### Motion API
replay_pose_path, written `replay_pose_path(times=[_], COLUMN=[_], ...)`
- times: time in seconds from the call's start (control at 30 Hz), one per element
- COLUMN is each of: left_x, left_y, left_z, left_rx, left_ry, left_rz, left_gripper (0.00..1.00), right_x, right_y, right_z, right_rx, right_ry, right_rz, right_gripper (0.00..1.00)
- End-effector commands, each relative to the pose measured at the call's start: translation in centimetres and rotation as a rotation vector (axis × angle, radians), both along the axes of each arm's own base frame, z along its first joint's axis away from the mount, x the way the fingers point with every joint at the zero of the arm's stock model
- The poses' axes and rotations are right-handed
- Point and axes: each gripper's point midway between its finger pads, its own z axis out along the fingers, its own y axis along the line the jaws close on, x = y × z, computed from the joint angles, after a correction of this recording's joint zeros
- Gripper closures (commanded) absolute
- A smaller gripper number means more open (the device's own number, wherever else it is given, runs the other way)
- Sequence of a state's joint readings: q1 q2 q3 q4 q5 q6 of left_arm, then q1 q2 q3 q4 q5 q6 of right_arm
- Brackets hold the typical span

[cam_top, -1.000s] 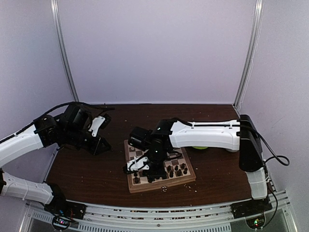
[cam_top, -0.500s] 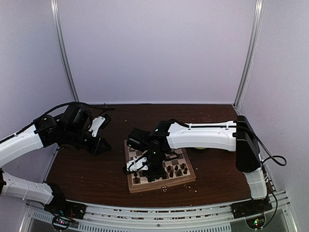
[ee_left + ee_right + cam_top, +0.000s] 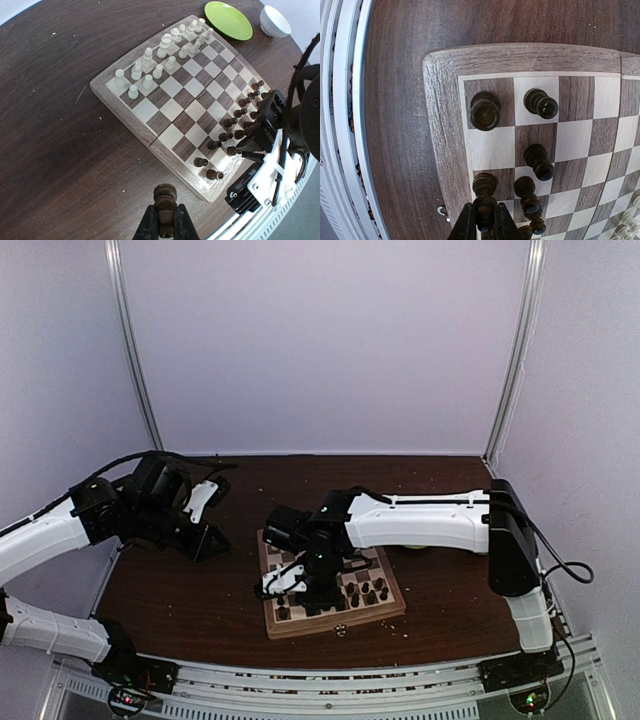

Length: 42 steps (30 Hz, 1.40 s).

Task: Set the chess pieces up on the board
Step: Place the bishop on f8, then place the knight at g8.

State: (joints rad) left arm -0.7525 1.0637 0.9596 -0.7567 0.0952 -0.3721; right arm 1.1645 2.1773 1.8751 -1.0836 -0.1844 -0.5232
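Observation:
The board (image 3: pixel 195 107) lies open on the dark table. Pale chess pieces (image 3: pixel 165 50) stand in two rows on its far side and dark ones (image 3: pixel 240 120) along the near side. My left gripper (image 3: pixel 165 227) is shut on a dark piece (image 3: pixel 165 200), hanging over bare table left of the board (image 3: pixel 335 625). My right gripper (image 3: pixel 485 222) is low over the board's near left corner, its fingers pressed on either side of a dark piece (image 3: pixel 485 207) standing in the edge row. Other dark pieces (image 3: pixel 485 111) stand around it on the board (image 3: pixel 445 125).
A round green plate (image 3: pixel 228 20) and a white bowl (image 3: pixel 275 21) sit beyond the board's far corner. The right arm (image 3: pixel 420 520) stretches across the board from the right. A metal rail (image 3: pixel 345 125) runs along the table's near edge.
The right arm has shifted slightly left and settled over the board's near left corner. The left arm holds still with its piece.

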Motion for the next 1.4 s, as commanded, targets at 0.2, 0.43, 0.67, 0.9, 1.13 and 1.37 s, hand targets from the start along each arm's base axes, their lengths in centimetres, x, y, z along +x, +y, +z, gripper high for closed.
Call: replay_pose_path(times=[0.2, 0.43, 0.67, 0.9, 1.13, 1.37], left_x=[0.1, -0.2, -2.6, -5.3, -5.8, -5.9], left_y=[-0.5, -0.8, -1.7, -5.1, -9.1, -11.7], left_z=[0.9, 2.0, 3.6, 2.8, -0.6, -3.5], left_rx=[-0.045, -0.072, -0.069, 0.003, 0.214, 0.382], left_ry=[-0.027, -0.039, 0.01, 0.049, 0.048, 0.062], left_rz=[-0.022, -0.044, -0.166, -0.334, -0.486, -0.586], left_gripper=[1.0, 1.0, 1.0, 1.0, 1.0, 1.0], right_x=[1.0, 1.2, 1.0, 4.7, 9.6, 12.1], right_y=[-0.1, 0.1, -2.8, -10.7, -18.8, -23.1], right_z=[0.0, 4.4, 11.4, 15.0, 14.9, 15.3], right_rx=[-0.015, 0.075, 0.214, 0.426, 0.614, 0.686], right_ry=[-0.027, -0.062, -0.109, -0.136, -0.166, -0.179], right_rz=[-0.035, -0.039, -0.05, -0.215, -0.513, -0.658], right_gripper=[0.83, 0.69, 0.67, 0.62, 0.56, 0.53])
